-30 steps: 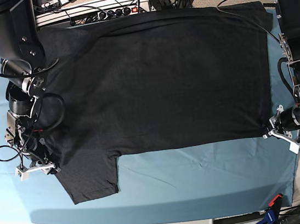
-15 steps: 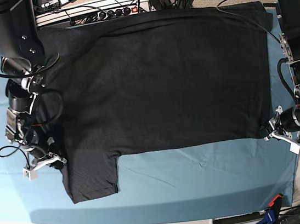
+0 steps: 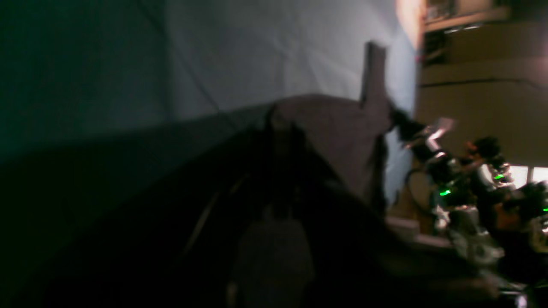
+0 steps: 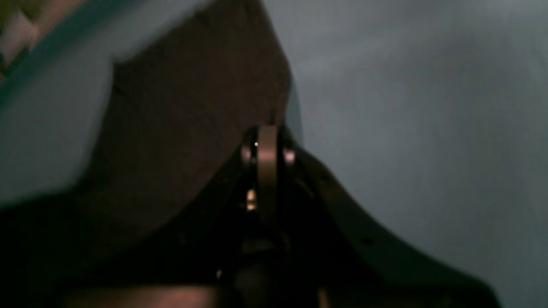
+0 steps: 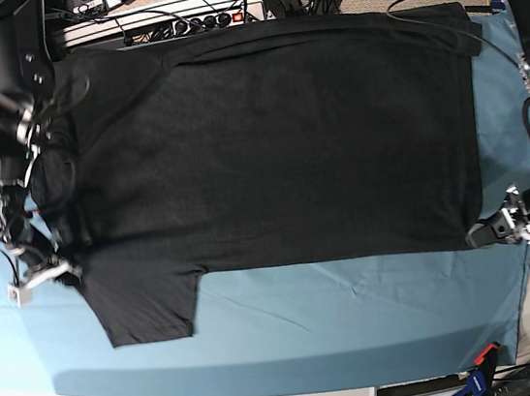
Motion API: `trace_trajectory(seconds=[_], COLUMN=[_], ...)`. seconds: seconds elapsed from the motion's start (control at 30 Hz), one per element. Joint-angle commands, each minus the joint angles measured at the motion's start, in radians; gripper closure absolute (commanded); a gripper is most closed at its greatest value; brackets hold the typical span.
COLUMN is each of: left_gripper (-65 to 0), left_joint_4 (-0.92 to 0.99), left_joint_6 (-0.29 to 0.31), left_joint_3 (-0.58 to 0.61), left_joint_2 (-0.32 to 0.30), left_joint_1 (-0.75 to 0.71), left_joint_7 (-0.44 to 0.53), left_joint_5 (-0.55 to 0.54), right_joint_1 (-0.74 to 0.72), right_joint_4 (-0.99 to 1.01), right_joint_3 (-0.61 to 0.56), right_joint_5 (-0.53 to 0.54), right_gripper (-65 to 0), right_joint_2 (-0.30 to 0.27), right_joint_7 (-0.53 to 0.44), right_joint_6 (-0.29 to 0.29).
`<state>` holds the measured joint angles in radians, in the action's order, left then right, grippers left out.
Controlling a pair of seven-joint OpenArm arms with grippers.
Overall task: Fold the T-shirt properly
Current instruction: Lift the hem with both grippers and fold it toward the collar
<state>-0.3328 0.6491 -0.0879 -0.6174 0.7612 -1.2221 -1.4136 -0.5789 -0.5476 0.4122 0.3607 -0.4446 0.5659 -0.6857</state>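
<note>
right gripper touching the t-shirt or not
Touching: in the right wrist view the right gripper is shut on the T-shirt edge.

Both wrist views blurred, dark; T-shirt [image 5: 278,147] top edge behind cables.

plain black T-shirt [image 5: 278,147], teal table cloth [image 5: 357,303]

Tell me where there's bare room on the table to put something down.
Free: the cloth strip between the T-shirt hem and the table's near edge. Crowded: both side edges, where the right gripper and left gripper pinch the shirt's corners.
</note>
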Motion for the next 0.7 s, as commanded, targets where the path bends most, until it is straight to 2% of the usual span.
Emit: trace_trajectory(seconds=[0.0, 0.2, 0.37, 0.47, 0.67], left_gripper=[0.0, 0.0, 0.0, 0.0, 0.0], left_joint_4=[-0.014, -0.016, -0.062, -0.1, -0.16], left_joint_6=[0.007, 0.008, 0.029, 0.022, 0.022], left_joint_3=[-0.004, -0.004, -0.005, -0.005, -0.005], left_joint_2=[-0.025, -0.057, -0.08, -0.098, -0.144], left_joint_1=[0.026, -0.035, -0.096, -0.127, -0.172], left_joint_7=[-0.019, -0.093, -0.143, -0.147, -0.148], left_joint_5=[-0.049, -0.07, -0.07, -0.07, -0.07], right_joint_1=[-0.005, 0.165, 0.268, 0.322, 0.401], right_joint_4=[-0.061, -0.385, -0.602, -0.668, -0.677], right_joint_3=[-0.018, -0.06, -0.058, -0.058, -0.057], right_joint_5=[0.061, 0.29, 0.389, 0.402, 0.401], right_gripper=[0.0, 0.0, 0.0, 0.0, 0.0], right_joint_2=[-0.018, -0.018, -0.019, -0.021, -0.052], right_joint_7=[-0.003, 0.187, 0.346, 0.377, 0.373], right_joint_6=[-0.012, -0.012, -0.012, -0.012, -0.012])
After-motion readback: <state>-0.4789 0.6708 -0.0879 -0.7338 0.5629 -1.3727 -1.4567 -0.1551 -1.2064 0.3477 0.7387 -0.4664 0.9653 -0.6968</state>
